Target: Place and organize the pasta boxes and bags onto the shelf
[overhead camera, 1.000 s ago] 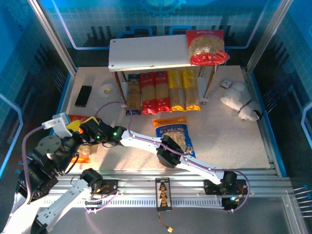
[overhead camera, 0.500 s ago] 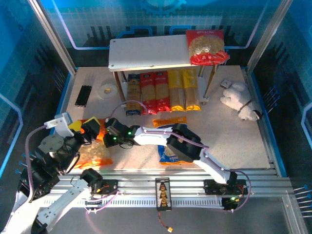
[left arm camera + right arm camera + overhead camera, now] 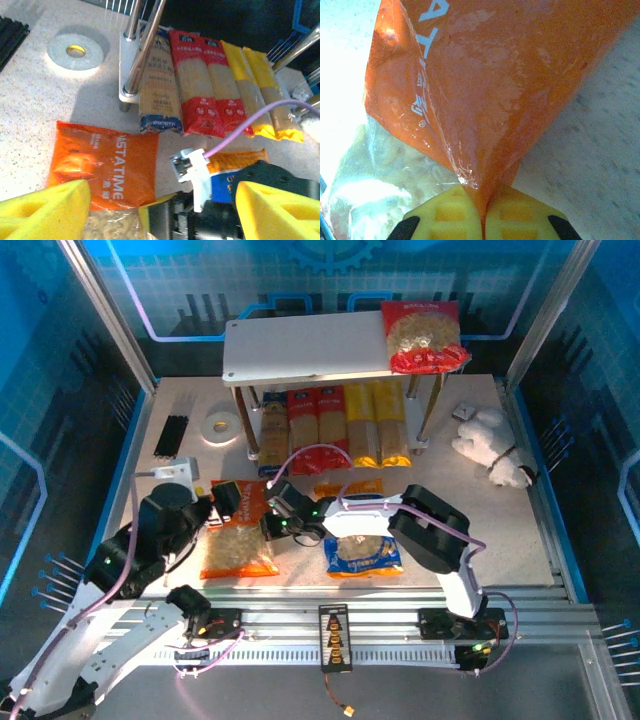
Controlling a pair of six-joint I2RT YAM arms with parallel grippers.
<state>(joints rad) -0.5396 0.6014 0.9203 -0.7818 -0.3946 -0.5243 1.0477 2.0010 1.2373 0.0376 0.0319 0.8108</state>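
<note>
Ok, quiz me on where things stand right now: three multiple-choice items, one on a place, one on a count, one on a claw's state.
1. Where is the red bag?
A) on the shelf's top board, right end
B) on the top board, left end
C) on the lower tier

2. How many spaghetti packs lie on the lower tier?
A) three
B) five
C) seven

3. The right claw is:
A) open
B) shut on the orange bag's edge
C) shut on nothing

Answers:
1 A, the top view shows it lying at the top board's right end.
2 B, one blue-and-tan, two red and two yellow lie side by side.
3 B, the right wrist view shows the bag's edge pinched in the claw.
</note>
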